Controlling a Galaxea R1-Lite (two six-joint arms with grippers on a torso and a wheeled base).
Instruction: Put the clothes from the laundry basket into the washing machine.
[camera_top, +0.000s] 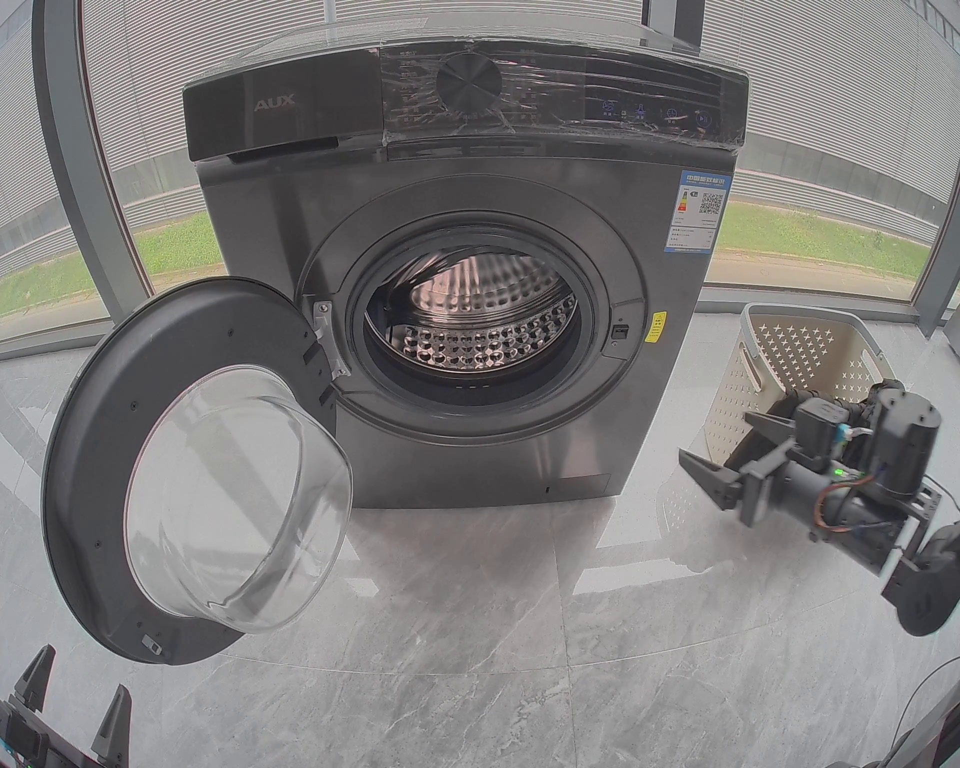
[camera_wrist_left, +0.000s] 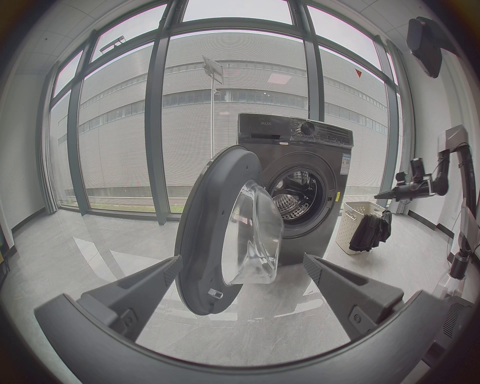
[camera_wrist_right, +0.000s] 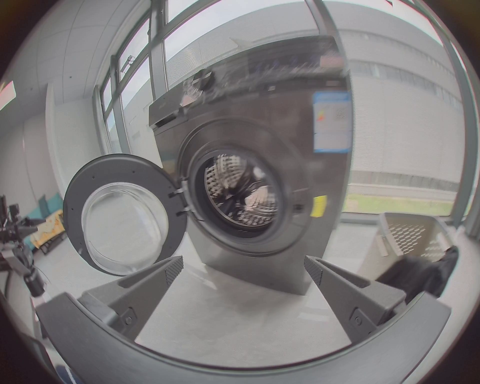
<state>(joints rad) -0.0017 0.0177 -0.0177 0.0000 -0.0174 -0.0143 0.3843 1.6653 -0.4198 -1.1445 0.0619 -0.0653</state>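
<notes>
**Step in hand: first pick from the basket**

The washing machine (camera_top: 460, 300) is standing with its door (camera_top: 190, 470) swung fully open toward the robot's left, and the drum (camera_top: 475, 320) is showing bare metal, so no garment appears to be loaded yet. The laundry basket (camera_top: 790, 355) is sitting on the floor (camera_top: 560, 640) just beside the machine, on the robot's right. The clothes (camera_wrist_left: 370, 231), a dark bundle, are lying in the basket and draping over its near rim.

The right gripper (camera_top: 715, 440) is hovering in front of the basket, near the rim, with its jaws spread wide and nothing between them. The left gripper (camera_top: 82, 670) is hanging low, near the bottom edge of the open door, likewise released and empty.

Recommended procedure:

1. Use the right arm, as it is already positioned at the basket.
2. Aim for the draped fold at the rim, not the basket wall. The perforated plastic is light and is likely to tip or slide if a finger catches it.
3. Close on a thick gather of fabric, since a thin pinch is likely to slip or trail a sleeve.
4. Lift clear of the rim before crossing to the drum opening.
5. Release well inside the drum so that no cloth is hanging over the door seal.

The left arm is best kept where it is, away from the door's glass bowl.
</notes>
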